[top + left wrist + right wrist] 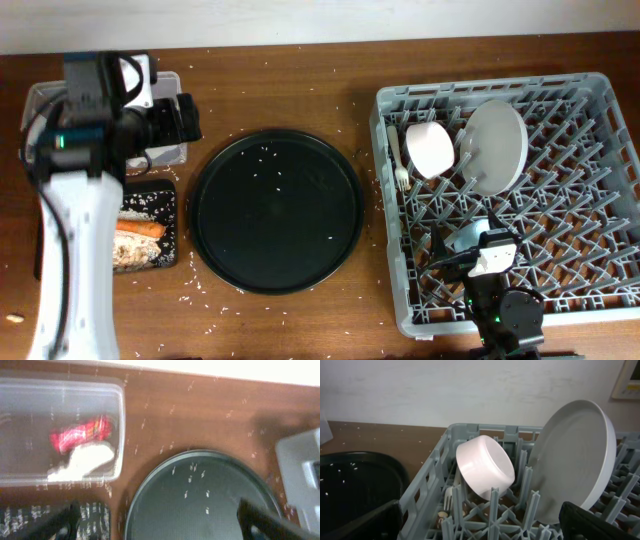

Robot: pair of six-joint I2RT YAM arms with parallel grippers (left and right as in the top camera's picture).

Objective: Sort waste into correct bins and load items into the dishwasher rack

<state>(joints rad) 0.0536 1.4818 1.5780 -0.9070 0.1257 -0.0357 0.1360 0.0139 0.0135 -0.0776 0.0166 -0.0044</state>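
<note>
Left gripper [157, 510] fingers frame its wrist view, spread wide and empty, above the large round black tray [210, 490]. Beside it the clear plastic rectangular tub [60, 395] holds the shiny red snack wrapper [80, 435] touching the crumpled white napkin [87, 459]. Next to the tub, the shallow black rectangular tray [172, 215] carries the orange carrot [140, 228] and pale rice-like food scraps [150, 203]. In the large square grey plastic dishwasher rack [580, 230], the white bowl [485, 472] lies tipped beside the round pale-grey plate [575, 460] standing on edge, with the white plastic fork [396, 160] along the left wall. The right gripper [480, 510] hangs over the rack, fingers apart, holding nothing.
</note>
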